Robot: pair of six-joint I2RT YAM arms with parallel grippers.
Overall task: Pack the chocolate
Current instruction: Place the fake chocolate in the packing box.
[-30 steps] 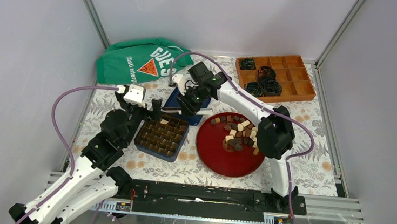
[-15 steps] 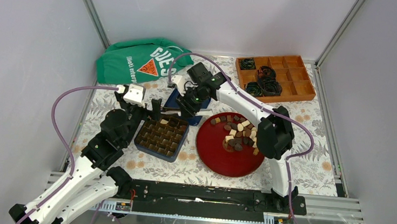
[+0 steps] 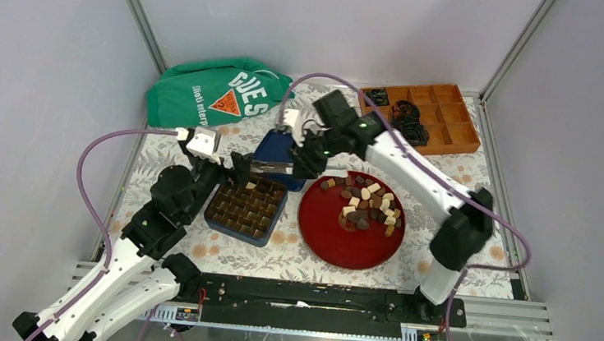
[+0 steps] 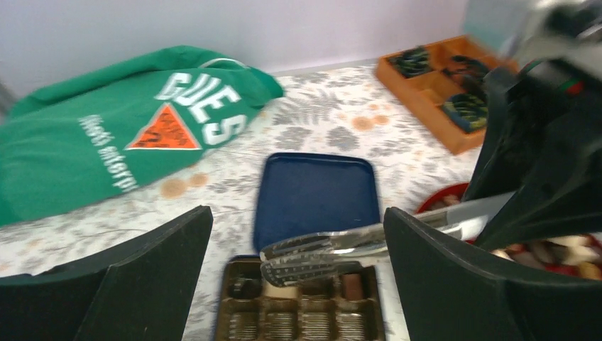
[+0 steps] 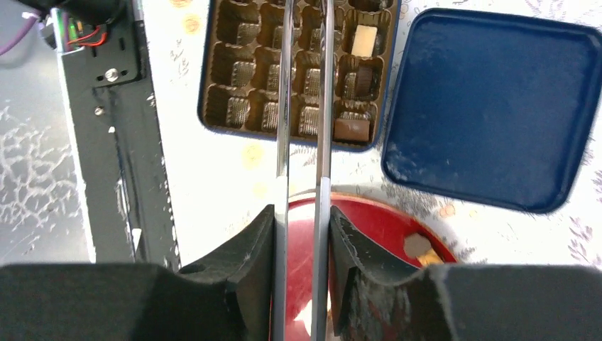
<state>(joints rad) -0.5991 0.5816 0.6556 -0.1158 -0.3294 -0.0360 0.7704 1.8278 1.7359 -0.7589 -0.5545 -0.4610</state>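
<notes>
Elbow of right arm (image 3: 414,172) swung outward; right gripper (image 3: 312,153) clamped on metal tongs (image 3: 273,166); chocolate (image 3: 368,205) piled on red plate (image 3: 333,247) just beside it; dark, mid-brown, cream bits; left gripper (image 4: 297,220) jaws wide apart.

The left arm (image 3: 116,282) and right arm (image 3: 414,168) have glossy white shells over bulky black joints. A purple cable (image 3: 86,154) loops out from behind each tool. The left tool (image 3: 237,165) and right tool (image 5: 302,224) have matte black, wedge-shaped fingers (image 5: 252,249). A small green light (image 3: 362,126) glows just behind the right tool.
</notes>
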